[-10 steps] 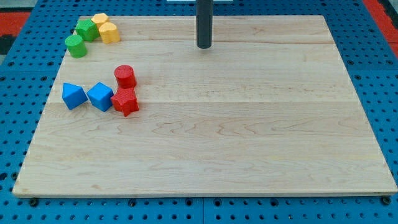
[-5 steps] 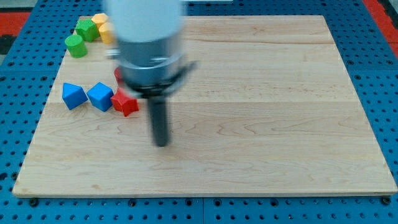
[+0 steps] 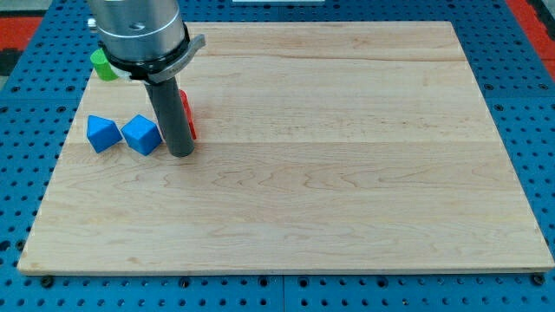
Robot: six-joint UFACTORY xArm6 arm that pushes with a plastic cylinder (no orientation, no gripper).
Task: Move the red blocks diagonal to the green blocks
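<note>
My tip (image 3: 181, 152) rests on the board just right of the nearer blue block (image 3: 141, 134), in front of the red blocks. Only a thin strip of red (image 3: 186, 113) shows behind the rod's right side, so I cannot tell how the two red blocks lie. One green block (image 3: 101, 65) shows partly at the view's upper left, beside the arm's grey body. The other green block is hidden by the arm.
A second blue block (image 3: 103, 133) lies left of the first, near the board's left edge. The yellow blocks seen earlier are hidden behind the arm's body. The wooden board (image 3: 347, 173) lies on a blue pegboard.
The rod swept from the view's top centre down to the board's middle, then moved up and left against the red blocks. The arm now covers the yellow blocks and one green block.
</note>
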